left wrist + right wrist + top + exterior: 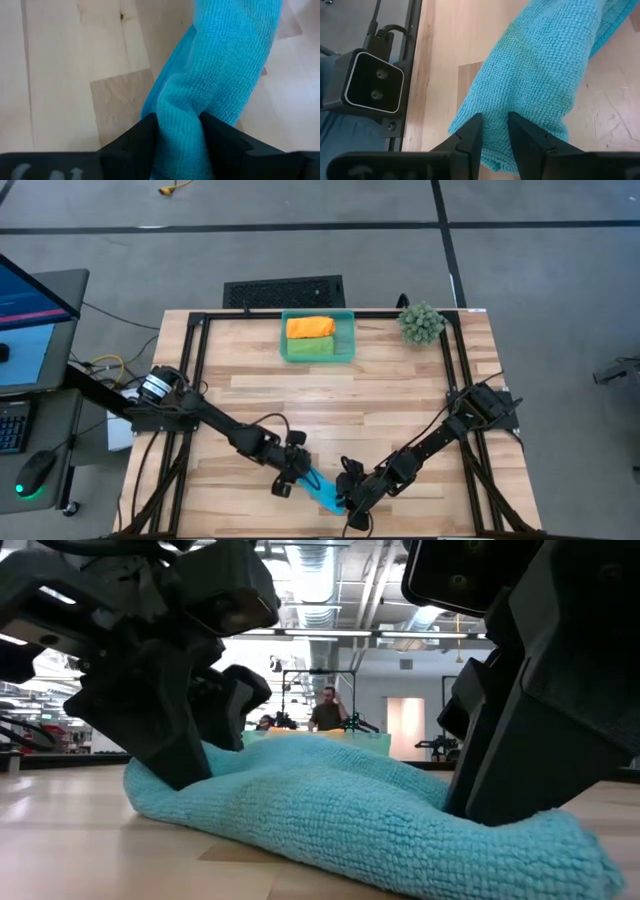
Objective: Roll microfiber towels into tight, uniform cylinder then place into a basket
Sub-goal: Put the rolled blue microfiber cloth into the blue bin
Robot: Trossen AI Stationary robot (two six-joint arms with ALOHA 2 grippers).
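A sky-blue microfiber towel point(322, 488) lies bunched into a long, loose roll near the table's near edge, resting on the wood along its length point(360, 820). My left gripper point(177, 122) is shut on its left end. My right gripper point(495, 120) is shut on its right end. The teal basket point(352, 335) stands at the far middle of the table. In it lie an orange towel point(310, 327) and a green towel point(310, 348), side by side. My left gripper pinches a thick bunched fold at the towel's left end point(177, 107) between its two fingers. The fingers slant down from the table's far left. That end rests on the table, slack. My right gripper pinches a raised fold at the towel's right end point(496, 107) between its two fingers, which stand close together. The fingers slant down from the table's far right. The towel lies on the table under them.
A spiky green plant ball point(421, 323) sits at the far right corner. Black frame rails point(195, 380) run along the table's sides. The low camera point(370, 87) stands at the near edge, close to the towel. A person point(327, 710) stands far off in the room.
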